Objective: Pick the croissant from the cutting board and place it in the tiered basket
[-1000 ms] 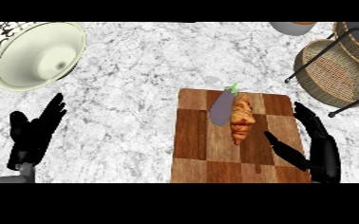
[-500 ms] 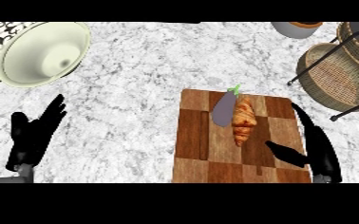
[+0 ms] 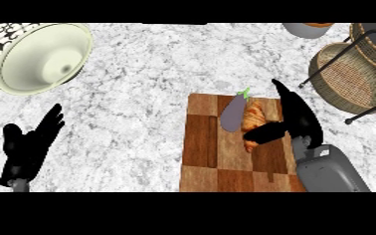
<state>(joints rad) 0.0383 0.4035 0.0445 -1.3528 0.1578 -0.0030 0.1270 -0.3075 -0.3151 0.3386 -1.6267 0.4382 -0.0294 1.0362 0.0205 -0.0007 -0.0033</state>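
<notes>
Head view, croissant [image 3: 253, 123]: lying on the cutting board [image 3: 202, 144], a little right of the frame's centre, long axis running up and down in the picture.
Head view, eggplant [image 3: 235, 112]: lying on the same board, touching the croissant along its left side, green stem pointing to the upper right.
Head view, right hand [image 3: 292, 119]: reaching in from the lower right, fingers stretched upward along the right side of the croissant, thumb crossing toward its lower part; spread apart, not yet pinching anything, though hard to tell whether the thumb is touching the pastry.
Head view, left hand [image 3: 29, 144]: resting open at the lower left of the frame, fingers up, well apart from the board.
Head view, tiered basket [image 3: 341, 74]: standing at the upper right edge of the frame, partly cut off, woven tray on a dark wire frame, well apart from the croissant.
Head view, bowl [image 3: 46, 57]: sitting at the upper left, playing no part in the task.
Step in hand: judging from this, approaching and framing the croissant for the grasp; lifting not yet begun.
Next move: closing fingers and thumb around the croissant only, keeping the eggplant out of the grip, then lifting and carrying toward the upper right to the basket.
</notes>
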